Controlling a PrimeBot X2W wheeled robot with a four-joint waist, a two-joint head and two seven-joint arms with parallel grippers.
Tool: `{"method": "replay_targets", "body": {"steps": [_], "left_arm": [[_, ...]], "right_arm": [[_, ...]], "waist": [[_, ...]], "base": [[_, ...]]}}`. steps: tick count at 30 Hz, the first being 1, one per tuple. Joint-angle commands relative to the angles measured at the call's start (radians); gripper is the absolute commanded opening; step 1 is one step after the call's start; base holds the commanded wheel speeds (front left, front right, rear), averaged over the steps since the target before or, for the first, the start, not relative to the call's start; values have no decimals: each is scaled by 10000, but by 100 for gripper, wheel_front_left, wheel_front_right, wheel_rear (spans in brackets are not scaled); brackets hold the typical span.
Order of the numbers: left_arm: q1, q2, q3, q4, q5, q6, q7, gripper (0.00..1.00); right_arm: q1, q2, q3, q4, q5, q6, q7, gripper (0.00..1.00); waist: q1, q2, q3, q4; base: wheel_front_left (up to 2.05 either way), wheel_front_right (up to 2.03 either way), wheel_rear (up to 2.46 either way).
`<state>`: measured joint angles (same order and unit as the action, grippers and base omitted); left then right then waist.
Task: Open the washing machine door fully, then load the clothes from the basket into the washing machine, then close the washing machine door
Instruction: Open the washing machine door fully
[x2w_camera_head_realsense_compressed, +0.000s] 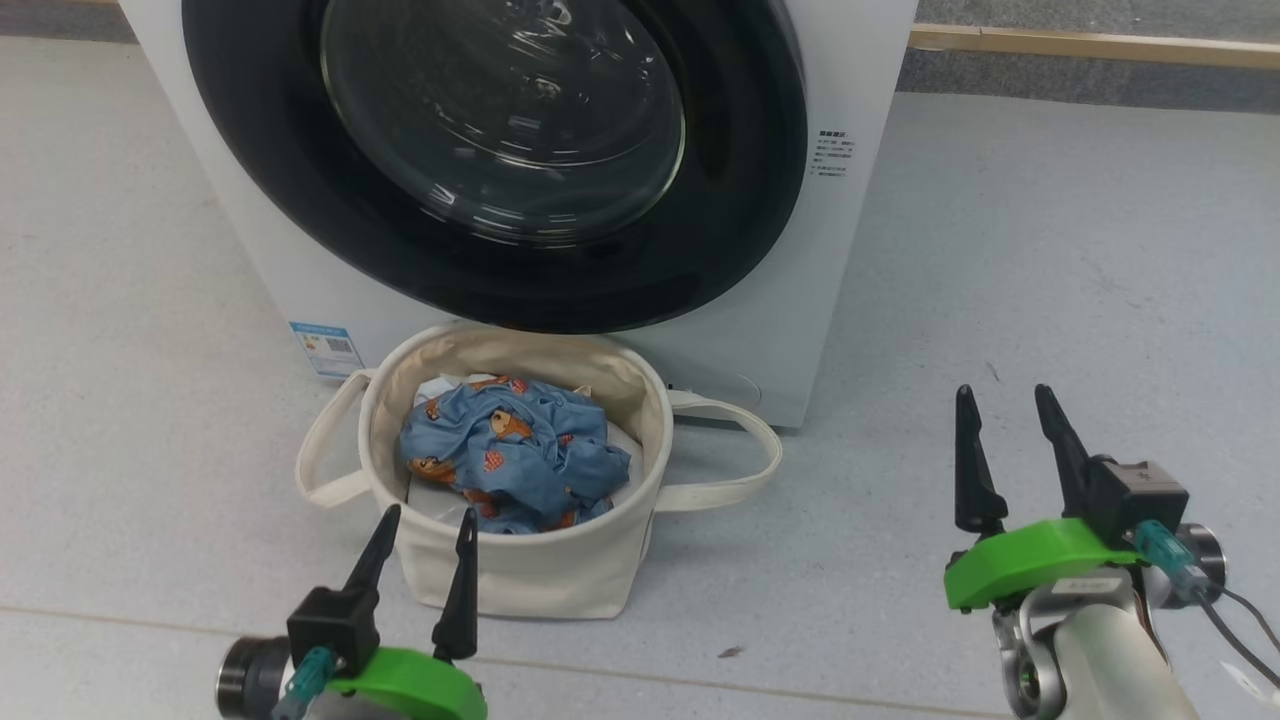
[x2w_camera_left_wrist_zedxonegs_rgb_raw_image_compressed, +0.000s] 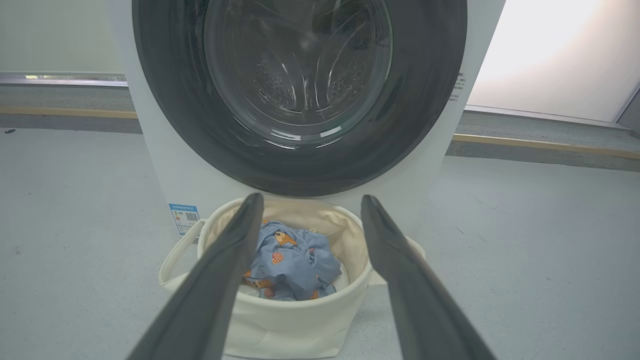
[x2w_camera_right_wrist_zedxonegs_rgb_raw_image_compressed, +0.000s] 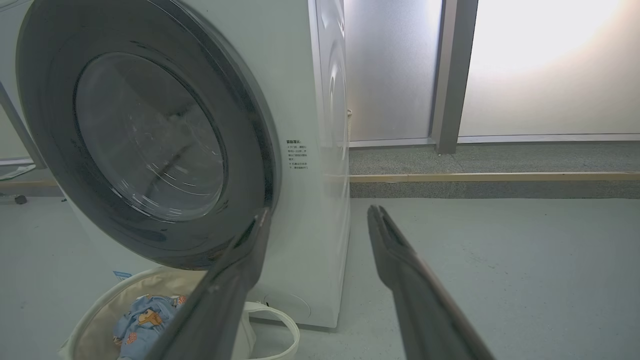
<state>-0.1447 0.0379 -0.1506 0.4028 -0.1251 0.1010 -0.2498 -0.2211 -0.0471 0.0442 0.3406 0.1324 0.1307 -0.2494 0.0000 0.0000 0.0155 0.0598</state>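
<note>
Holding bear-print clothes (x2w_camera_head_realsense_compressed: 515, 450), cream basket (x2w_camera_head_realsense_compressed: 520, 570) below shut washing machine door (x2w_camera_head_realsense_compressed: 500, 270), left gripper (x2w_camera_head_realsense_compressed: 430, 512), right gripper (x2w_camera_head_realsense_compressed: 1003, 392) spread empty

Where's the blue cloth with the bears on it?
The clothes lie bunched inside the basket on the floor, left of middle in the head view, just in front of the washing machine door.

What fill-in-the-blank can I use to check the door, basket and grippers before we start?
1. The washing machine door is ____.
2. The basket holds blue clothes printed with brown ____.
3. The left gripper and the right gripper are both ____, holding nothing.

Missing words: closed; bears; open.
</note>
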Motion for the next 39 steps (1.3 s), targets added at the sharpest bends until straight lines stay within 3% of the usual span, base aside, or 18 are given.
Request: {"method": "replay_targets", "body": {"steps": [1,12,13,14,15,18,23,24,29,33,39], "left_arm": [[-223,140,311,-371,83,-10,-120,100],[-275,131,294,-471,85,-47,-120,100],[-295,130,285,-472,83,-40,-120,100],[-316,130,276,-475,80,-32,-120,100],[-338,129,266,-477,76,-25,-120,100],[-401,127,214,-457,48,-7,-120,100],[-594,126,42,-422,-32,46,-120,100],[-594,126,42,-422,-32,46,-120,100],[-884,125,-222,-465,-225,98,-120,100],[-1115,125,-494,-537,-407,213,-120,100],[-1521,124,-872,-578,-745,383,-120,100]], "right_arm": [[-321,-31,162,-303,51,0,-124,100],[-419,-31,-185,-237,357,0,-124,100],[-443,-31,-222,-217,504,0,-124,91],[-456,-31,-263,-130,757,0,-124,3],[-488,-31,-301,43,1165,0,-124,0],[-769,-31,-368,627,2639,0,-124,0],[-1731,-31,190,1882,6409,0,-48,0],[-1731,-31,190,1882,6409,0,-48,0],[-3180,-31,141,3022,10756,0,1489,0],[-4402,-32,-118,3408,12119,0,2449,0],[-6067,-453,-703,3575,13247,0,3965,0]], "waist": [[0,0,3,-5],[0,0,250,6],[0,0,290,19],[0,0,344,31],[0,0,387,45],[0,0,563,92],[0,0,1002,185],[0,0,1002,185],[0,0,1549,339],[0,0,2086,523],[0,0,2937,905]], "base": [[0,0,0],[0,0,0],[0,0,0],[0,0,0],[0,0,0],[0,0,0],[0,0,0],[0,0,0],[0,0,0],[0,0,0],[0,0,0]]}}
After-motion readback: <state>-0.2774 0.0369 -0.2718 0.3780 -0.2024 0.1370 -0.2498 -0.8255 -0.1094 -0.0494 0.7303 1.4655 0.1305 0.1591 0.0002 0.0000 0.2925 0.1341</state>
